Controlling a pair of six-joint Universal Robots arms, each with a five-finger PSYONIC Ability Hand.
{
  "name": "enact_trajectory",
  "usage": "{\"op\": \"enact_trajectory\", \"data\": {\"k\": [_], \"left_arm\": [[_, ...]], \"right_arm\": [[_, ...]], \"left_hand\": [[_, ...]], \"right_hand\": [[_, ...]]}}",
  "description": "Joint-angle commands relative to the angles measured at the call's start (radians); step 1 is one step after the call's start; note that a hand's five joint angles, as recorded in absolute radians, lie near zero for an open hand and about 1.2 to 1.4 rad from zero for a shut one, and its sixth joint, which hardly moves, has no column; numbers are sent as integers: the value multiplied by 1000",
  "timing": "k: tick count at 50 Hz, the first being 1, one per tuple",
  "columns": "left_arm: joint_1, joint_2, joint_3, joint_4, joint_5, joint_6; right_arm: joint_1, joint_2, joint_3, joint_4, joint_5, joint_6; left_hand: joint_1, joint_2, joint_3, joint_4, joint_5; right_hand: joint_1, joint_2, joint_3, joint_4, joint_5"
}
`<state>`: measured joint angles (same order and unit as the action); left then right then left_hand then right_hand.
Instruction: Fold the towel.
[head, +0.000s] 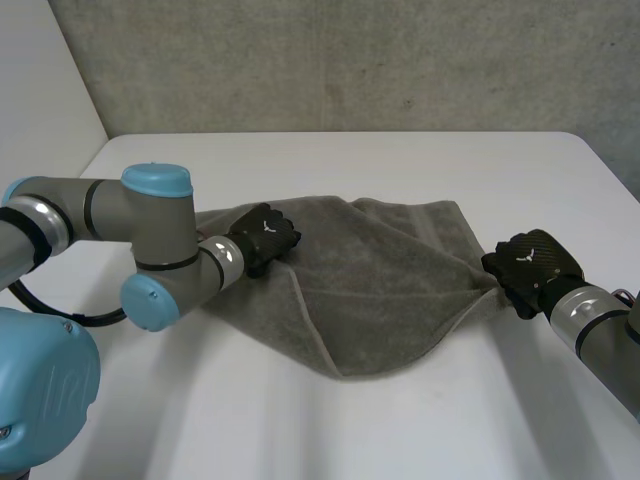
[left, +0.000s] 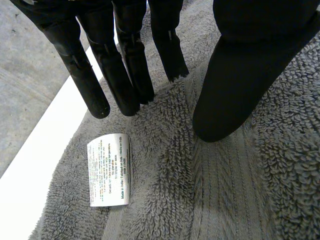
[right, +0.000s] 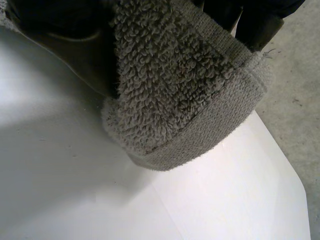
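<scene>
A grey towel (head: 380, 290) lies rumpled and partly folded over in the middle of the white table (head: 400, 160). My left hand (head: 265, 238) rests on the towel's left end. In the left wrist view its straight fingers (left: 125, 75) and thumb (left: 235, 85) press their tips down into the towel (left: 225, 190), with no cloth pinched between them. A white care label (left: 109, 170) lies just past the fingertips. My right hand (head: 530, 265) is at the towel's right corner. There its fingers (right: 260, 22) are curled on a folded bunch of the towel (right: 185, 90), held a little above the table.
The table's back edge (left: 40, 150) runs close beside my left hand's fingers, with the concrete wall (left: 25, 75) beyond it. In the right wrist view the table's corner (right: 280, 165) and more of the wall lie past the held cloth. A concrete wall (head: 350, 60) stands behind the table.
</scene>
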<state>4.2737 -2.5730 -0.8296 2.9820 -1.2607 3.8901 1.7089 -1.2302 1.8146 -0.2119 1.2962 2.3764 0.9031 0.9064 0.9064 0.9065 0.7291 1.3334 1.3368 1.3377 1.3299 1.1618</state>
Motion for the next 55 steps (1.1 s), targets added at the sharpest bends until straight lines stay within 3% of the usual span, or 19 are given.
{"op": "enact_trajectory", "data": {"k": [1, 3, 16, 19, 21, 22, 23, 31, 40, 45, 50, 52, 53, 55], "left_arm": [[0, 2, -5, 2, 0, 0], [-3, 4, -9, 2, -12, 0], [-8, 2, -10, 0, -28, 20], [-9, 2, -13, -2, -26, 26], [-11, 2, -14, -3, -26, 28], [-11, 2, -14, -3, -26, 28], [-12, 4, -16, -5, -28, 28], [-14, 96, -68, 25, -82, 25], [-3, 333, -266, 100, -102, 12], [61, 548, -480, 158, -170, -29], [97, 666, -603, 207, -195, -98], [148, 817, -759, 256, -201, -199], [149, 818, -760, 256, -201, -199], [198, 927, -877, 271, -200, -262]], "right_arm": [[0, 0, 2, 0, 0, 0], [0, 0, 2, 0, 0, 0], [0, 0, 2, 0, -2, 0], [0, 0, 2, -1, 0, 0], [0, 0, 2, -1, -2, 0], [0, 0, 2, -1, -2, 0], [-2, 0, 2, -1, 0, 1], [-6, -12, -5, -6, 0, 4], [-23, -97, -24, 9, 3, 26], [-32, -166, -57, 34, -6, 98], [-83, -227, -112, 158, -89, 145], [-120, -236, -159, 305, -162, 139], [-120, -236, -159, 305, -163, 139], [-150, -230, -211, 476, -233, 121]], "left_hand": [[-41, -44, -44, -44, -41], [-263, -267, -267, -267, -264], [-205, -208, -208, -209, -206], [-20, -23, -23, -24, -21], [287, 283, 283, 283, 286], [288, 285, 285, 285, 288], [489, 485, 485, 485, 488], [493, 490, 490, 490, 493], [493, 490, 490, 490, 493], [493, 490, 490, 490, 493], [493, 490, 490, 490, 493], [493, 490, 490, 490, 493], [493, 490, 490, 490, 493], [493, 490, 490, 490, 493]], "right_hand": [[63, 59, 59, 66, 60], [63, 59, 59, 66, 60], [63, 59, 59, 66, 60], [63, 59, 59, 66, 60], [63, 59, 59, 66, 60], [63, 59, 59, 66, 60], [63, 59, 59, 66, 60], [63, 59, 59, 66, 60], [63, 59, 59, 66, 60], [63, 59, 59, 66, 60], [63, 59, 59, 66, 60], [63, 59, 59, 66, 60], [63, 59, 59, 66, 60], [63, 59, 59, 66, 60]]}}
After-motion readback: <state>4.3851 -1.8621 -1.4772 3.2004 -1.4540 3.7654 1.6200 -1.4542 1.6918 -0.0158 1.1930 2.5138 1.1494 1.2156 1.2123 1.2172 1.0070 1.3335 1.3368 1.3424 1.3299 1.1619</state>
